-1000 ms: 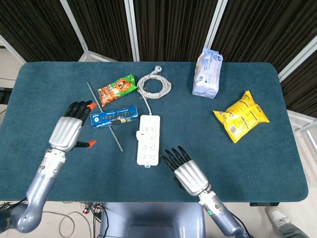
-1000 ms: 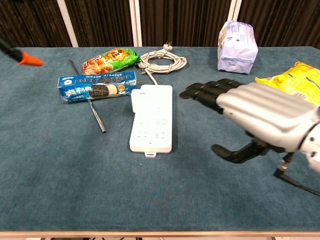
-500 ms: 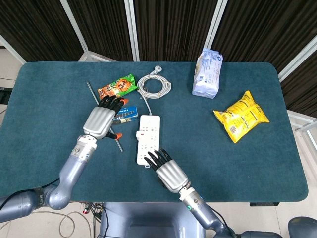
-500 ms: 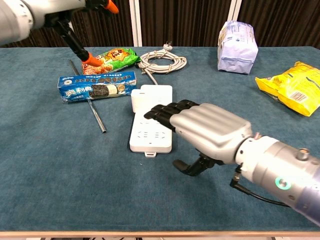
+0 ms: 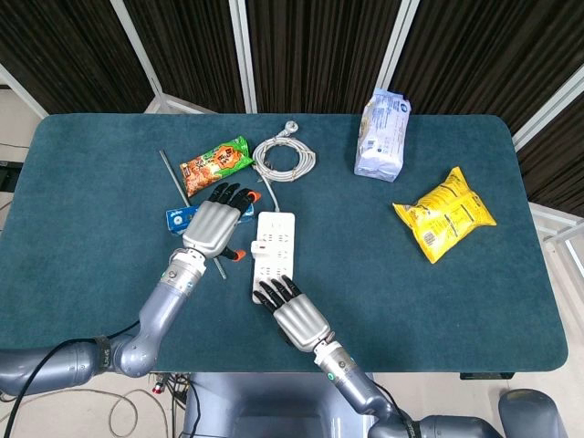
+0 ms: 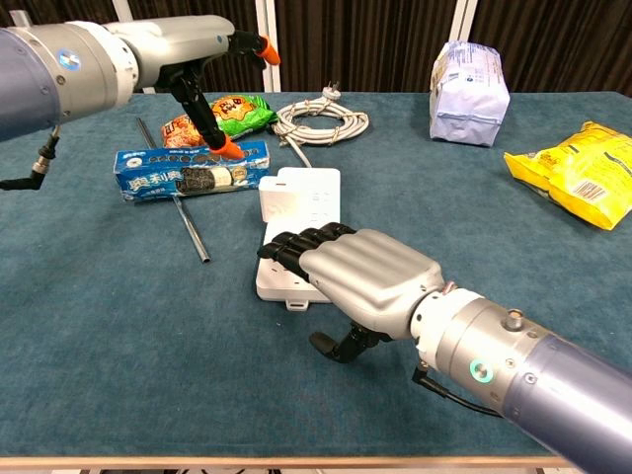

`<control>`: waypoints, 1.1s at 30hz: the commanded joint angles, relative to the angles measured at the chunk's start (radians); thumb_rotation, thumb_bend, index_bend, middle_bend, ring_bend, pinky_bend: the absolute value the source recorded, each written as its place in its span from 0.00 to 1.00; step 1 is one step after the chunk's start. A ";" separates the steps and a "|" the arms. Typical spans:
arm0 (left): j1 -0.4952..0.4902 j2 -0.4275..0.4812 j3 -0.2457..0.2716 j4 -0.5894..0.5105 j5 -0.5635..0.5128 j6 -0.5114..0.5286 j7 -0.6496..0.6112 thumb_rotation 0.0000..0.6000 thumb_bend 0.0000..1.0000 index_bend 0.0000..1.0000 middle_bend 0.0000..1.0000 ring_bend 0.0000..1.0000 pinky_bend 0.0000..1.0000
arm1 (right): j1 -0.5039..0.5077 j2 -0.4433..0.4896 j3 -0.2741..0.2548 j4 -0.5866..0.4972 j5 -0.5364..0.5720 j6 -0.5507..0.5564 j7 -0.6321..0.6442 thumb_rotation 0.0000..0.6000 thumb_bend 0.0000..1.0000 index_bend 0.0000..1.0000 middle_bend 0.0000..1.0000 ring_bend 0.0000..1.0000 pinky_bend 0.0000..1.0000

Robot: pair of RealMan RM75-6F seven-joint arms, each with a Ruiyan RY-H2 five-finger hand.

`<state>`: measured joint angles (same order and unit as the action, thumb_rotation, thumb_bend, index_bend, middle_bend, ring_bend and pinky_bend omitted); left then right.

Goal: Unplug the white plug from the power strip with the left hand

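White plug: I can pick it out as a separate shape. It sits on the white power strip (image 5: 275, 239), white on white, and both views show it at the left edge of the strip's far half.
Power strip: lies flat in the middle of the table (image 5: 82, 182), long axis running away from the robot. Its cord leads off the far end to the coiled white cable (image 5: 284, 157).
Left hand (image 5: 215, 226): hovers just beside the far left part of the strip, above the blue cookie box (image 6: 188, 170). Its fingers (image 6: 229, 147) are spread and hold nothing.
Right hand (image 6: 363, 280): laid over the near end of the strip with its fingers (image 5: 276, 291) stretched out flat on top, gripping nothing. It looks to be pinning the strip down.
Step in hand: the left hand's approach, as I judge it. No grasp on the plug is made yet.
Risk, wrong target: with plug and strip the same colour, the fingers may close on the strip's edge or its cord instead of the plug.
Risk, strip lifting: if the right hand's press is light or slips off the near end, pulling could drag or tip the whole strip rather than free the plug.
Risk, neighbours: the cookie box, the metal rod (image 5: 172, 173) and the green snack packet (image 5: 216, 164) lie near the left hand and could be knocked as it comes down.
Risk, slanted pull: a pull off to one side may jam the pins.
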<state>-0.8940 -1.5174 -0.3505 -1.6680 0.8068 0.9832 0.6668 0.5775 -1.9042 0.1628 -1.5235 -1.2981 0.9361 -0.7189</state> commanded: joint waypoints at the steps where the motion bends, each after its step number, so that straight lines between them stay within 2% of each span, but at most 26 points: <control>1: -0.013 -0.012 0.009 0.010 -0.006 -0.001 0.002 1.00 0.01 0.14 0.11 0.00 0.03 | 0.011 -0.016 0.001 0.025 0.006 -0.001 0.017 1.00 0.48 0.00 0.00 0.00 0.00; 10: -0.059 -0.055 0.038 0.045 -0.031 -0.008 0.019 1.00 0.01 0.15 0.13 0.01 0.03 | 0.028 -0.043 -0.017 0.088 0.020 -0.007 0.051 1.00 0.48 0.03 0.00 0.00 0.00; 20: -0.102 -0.100 0.058 0.070 -0.045 -0.012 0.030 1.00 0.02 0.18 0.17 0.02 0.04 | 0.032 -0.052 -0.039 0.112 0.032 -0.002 0.075 1.00 0.48 0.03 0.00 0.00 0.00; 33: -0.142 -0.169 0.080 0.136 -0.113 0.023 0.075 1.00 0.10 0.32 0.40 0.06 0.04 | 0.037 -0.048 -0.060 0.107 0.028 0.016 0.083 1.00 0.48 0.03 0.00 0.00 0.00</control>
<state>-1.0310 -1.6782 -0.2722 -1.5410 0.7021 0.9995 0.7349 0.6139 -1.9534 0.1030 -1.4142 -1.2696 0.9504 -0.6354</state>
